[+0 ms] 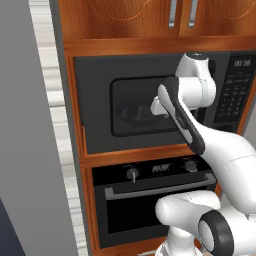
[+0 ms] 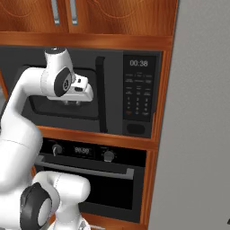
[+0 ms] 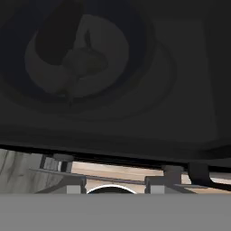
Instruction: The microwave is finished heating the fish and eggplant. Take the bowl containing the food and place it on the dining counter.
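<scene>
The dark grey microwave [image 1: 95,100] is built into the wooden wall, and its windowed door is closed. Its keypad panel [image 2: 137,90] reads 00:38. Through the dark window the hand view dimly shows the blue bowl [image 3: 131,40] with its white inside, holding the dark eggplant [image 3: 58,34] and the pale fish [image 3: 83,61]. The left base view shows the bowl [image 1: 132,114] faintly behind the glass. My gripper [image 3: 116,185] is open and empty. It hangs just in front of the door window [image 2: 74,102], to the left of the vertical door handle [image 2: 101,94].
A black oven [image 1: 150,200] with knobs and a bar handle [image 2: 85,168] sits right below the microwave. Wooden cupboards [image 1: 125,20] with silver handles hang above. A tall grey panel [image 1: 25,125] stands to the left, and a grey wall [image 2: 197,117] to the right.
</scene>
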Tool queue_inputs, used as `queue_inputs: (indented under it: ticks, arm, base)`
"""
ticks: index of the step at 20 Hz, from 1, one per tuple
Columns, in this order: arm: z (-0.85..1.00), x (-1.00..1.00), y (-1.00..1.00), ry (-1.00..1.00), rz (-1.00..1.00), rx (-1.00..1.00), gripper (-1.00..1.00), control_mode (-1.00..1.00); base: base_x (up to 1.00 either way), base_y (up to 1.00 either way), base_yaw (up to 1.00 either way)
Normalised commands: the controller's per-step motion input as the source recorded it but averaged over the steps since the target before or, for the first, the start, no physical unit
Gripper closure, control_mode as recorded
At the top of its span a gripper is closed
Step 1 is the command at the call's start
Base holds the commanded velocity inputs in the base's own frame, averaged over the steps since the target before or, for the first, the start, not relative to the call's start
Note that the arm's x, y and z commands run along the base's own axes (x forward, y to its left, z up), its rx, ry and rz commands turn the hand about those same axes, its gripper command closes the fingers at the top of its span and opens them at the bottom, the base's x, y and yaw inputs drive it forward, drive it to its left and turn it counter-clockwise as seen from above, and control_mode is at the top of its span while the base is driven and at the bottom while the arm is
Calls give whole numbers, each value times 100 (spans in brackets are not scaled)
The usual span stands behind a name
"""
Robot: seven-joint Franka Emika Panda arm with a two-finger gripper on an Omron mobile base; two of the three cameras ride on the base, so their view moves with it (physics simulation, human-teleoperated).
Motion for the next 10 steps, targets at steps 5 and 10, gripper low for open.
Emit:
queue_inputs:
  ticks: [5,10]
  arm:
    - [-5,-14,0,-9,0,0,-100,-100]
    - [-24,-75,-3,-34,0,0,-100,-100]
  base:
    - [0,0,0]
    - [0,0,0]
